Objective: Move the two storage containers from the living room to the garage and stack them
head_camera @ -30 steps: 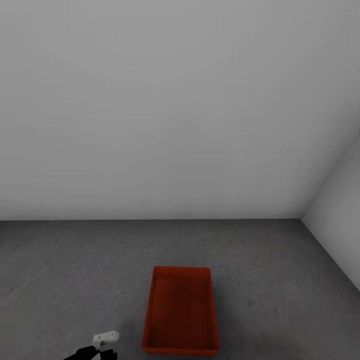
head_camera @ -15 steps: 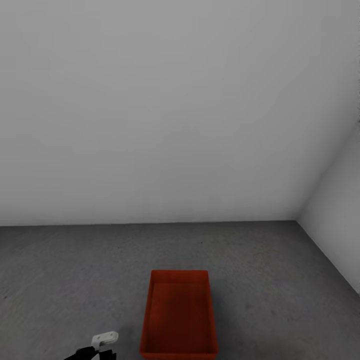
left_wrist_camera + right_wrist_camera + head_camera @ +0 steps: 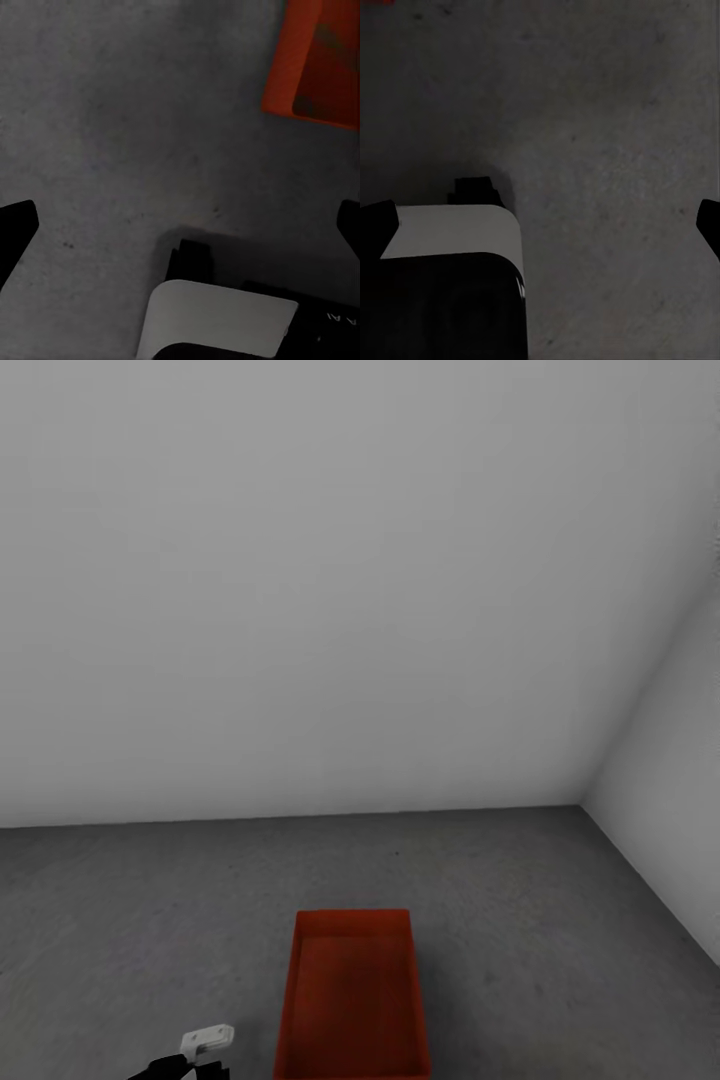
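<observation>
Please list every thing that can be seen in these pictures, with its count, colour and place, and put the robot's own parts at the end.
storage container: one, orange-red, open on top and empty, standing on the floor at the lower middle of the head view, apart from the walls.
floor: one, dark grey speckled concrete, under the container and both end effectors.
walls: two, plain white-grey, meeting in a corner at the right.
left arm: one, black with a white part, at the bottom edge of the head view, left of the container.
left end effector: one, black fingertips spread wide, empty.
right end effector: one, black fingertips spread wide, empty.
</observation>
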